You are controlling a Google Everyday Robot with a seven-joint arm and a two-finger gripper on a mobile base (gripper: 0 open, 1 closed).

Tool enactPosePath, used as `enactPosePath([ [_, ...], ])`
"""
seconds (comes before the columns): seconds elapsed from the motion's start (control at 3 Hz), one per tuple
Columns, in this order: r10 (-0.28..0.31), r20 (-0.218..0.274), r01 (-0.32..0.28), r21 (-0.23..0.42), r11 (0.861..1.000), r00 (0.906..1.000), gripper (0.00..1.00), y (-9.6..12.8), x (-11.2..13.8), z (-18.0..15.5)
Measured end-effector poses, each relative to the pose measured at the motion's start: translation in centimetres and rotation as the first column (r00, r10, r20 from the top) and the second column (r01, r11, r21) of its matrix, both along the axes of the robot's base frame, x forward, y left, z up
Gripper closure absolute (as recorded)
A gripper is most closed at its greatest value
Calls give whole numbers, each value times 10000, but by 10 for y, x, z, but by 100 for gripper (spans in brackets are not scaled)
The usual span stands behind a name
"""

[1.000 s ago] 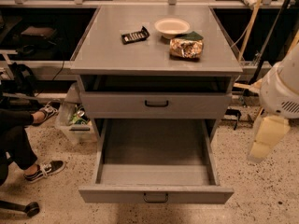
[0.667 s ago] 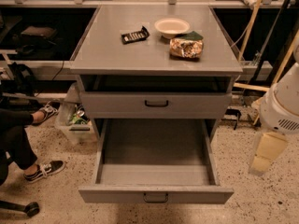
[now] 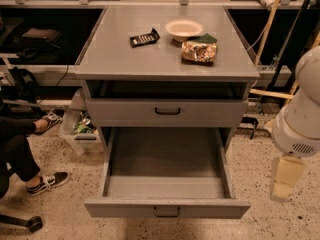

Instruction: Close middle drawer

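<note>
Drawer point(image 3: 167, 171) fully out: stiff metal, probably heavy. I judge a push on its front by the handle point(image 3: 166, 212) best. Gripper point(image 3: 285, 178) hangs right, apart; I cannot tell its grip.

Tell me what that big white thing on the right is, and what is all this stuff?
That is a robot's white arm. Its pale tool, the grabbing part, hangs low on the right, beside the grey metal cabinet, touching nothing. One camera looks down at it all. The long grey middle drawer with the black handle is pulled out and bare inside; the robot should push it shut. On top lie a round white bowl, a flat black packet and a crinkly brown snack bag.
</note>
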State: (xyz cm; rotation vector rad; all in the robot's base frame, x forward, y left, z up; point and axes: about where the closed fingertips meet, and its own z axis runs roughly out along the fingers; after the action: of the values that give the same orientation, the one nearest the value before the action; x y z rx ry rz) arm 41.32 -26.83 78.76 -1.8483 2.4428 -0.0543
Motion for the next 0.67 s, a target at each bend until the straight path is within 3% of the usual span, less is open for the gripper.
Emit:
enactPosePath([
  [0.33,1214,-1227,-1214,76,9926,9850,0,-19,-26,-73],
  [0.67,2519,-1968,-2391,863,9671,9475,0,-39,-48,-138],
])
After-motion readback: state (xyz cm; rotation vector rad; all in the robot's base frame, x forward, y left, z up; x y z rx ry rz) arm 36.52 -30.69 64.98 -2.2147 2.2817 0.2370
